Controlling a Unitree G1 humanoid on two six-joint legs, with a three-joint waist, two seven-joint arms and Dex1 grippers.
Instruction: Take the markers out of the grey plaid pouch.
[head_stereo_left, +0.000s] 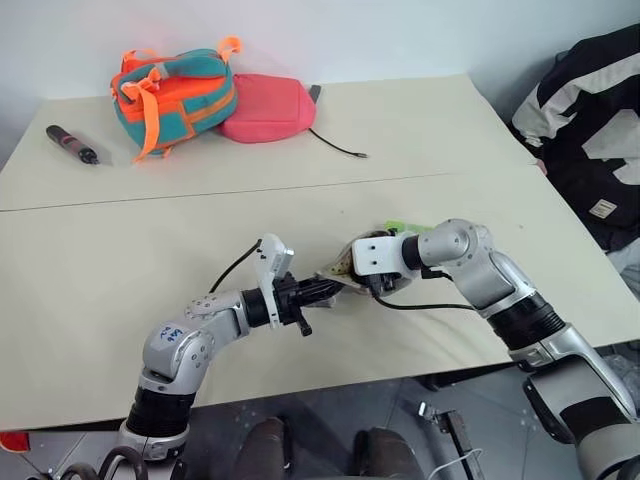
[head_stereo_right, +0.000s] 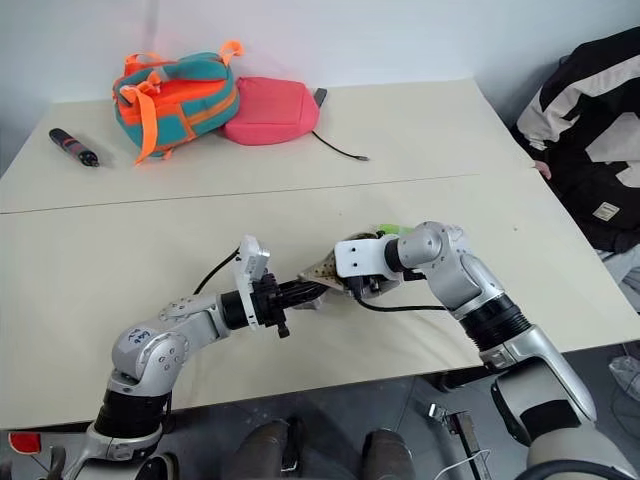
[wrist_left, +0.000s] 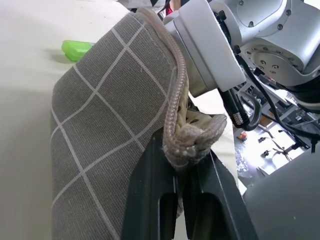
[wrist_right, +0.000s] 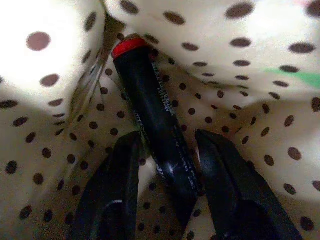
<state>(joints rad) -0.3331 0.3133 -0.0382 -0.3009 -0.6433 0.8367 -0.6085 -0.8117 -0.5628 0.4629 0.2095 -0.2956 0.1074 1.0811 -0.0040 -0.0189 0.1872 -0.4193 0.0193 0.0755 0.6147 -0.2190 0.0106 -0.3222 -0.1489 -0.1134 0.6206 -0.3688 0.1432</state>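
The grey plaid pouch (wrist_left: 100, 150) hangs just above the table between my two arms. My left gripper (wrist_left: 182, 165) is shut on the zipper end of its rim. My right gripper (wrist_right: 165, 142) reaches into the pouch mouth, amid the tan dotted lining (wrist_right: 50, 100). Its fingers (wrist_right: 120, 170) stand open on either side of a marker (wrist_right: 155, 115) with a dark barrel and a red end. A light green marker (head_stereo_left: 405, 226) lies on the table just behind my right gripper's housing (head_stereo_left: 370, 260).
At the table's far left lie a teal-and-orange bag (head_stereo_left: 175, 95), a pink pouch (head_stereo_left: 268, 108) with a black cord (head_stereo_left: 340, 148), and a dark pen-like tool (head_stereo_left: 72, 145). A person in a black-and-white jacket (head_stereo_left: 590, 130) is at the table's right edge.
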